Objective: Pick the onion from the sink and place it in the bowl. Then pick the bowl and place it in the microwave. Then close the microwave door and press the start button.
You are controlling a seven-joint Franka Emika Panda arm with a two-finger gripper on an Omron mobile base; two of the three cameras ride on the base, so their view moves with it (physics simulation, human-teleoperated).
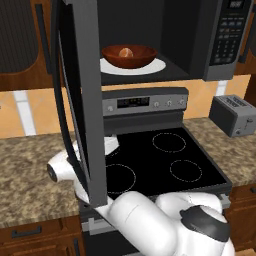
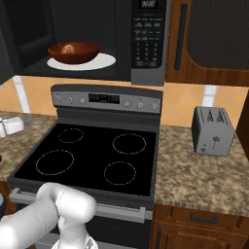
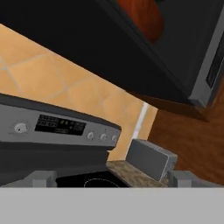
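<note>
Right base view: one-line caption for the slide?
Onion in the bowl inside the open microwave, above the stove; toaster on the counter at right.

Bowl [image 1: 129,55]: glossy reddish-brown, upright on the white turntable plate [image 1: 156,65] inside the microwave [image 1: 227,40]. Onion [image 1: 126,52]: small, orange-tan, resting in the bowl's centre. Microwave door [image 1: 80,100]: dark grey, swung fully open toward the left.

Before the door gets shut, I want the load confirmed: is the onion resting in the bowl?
Touching. In the left base view the onion sits down inside the bowl, below its rim, on the microwave's white plate.
</note>
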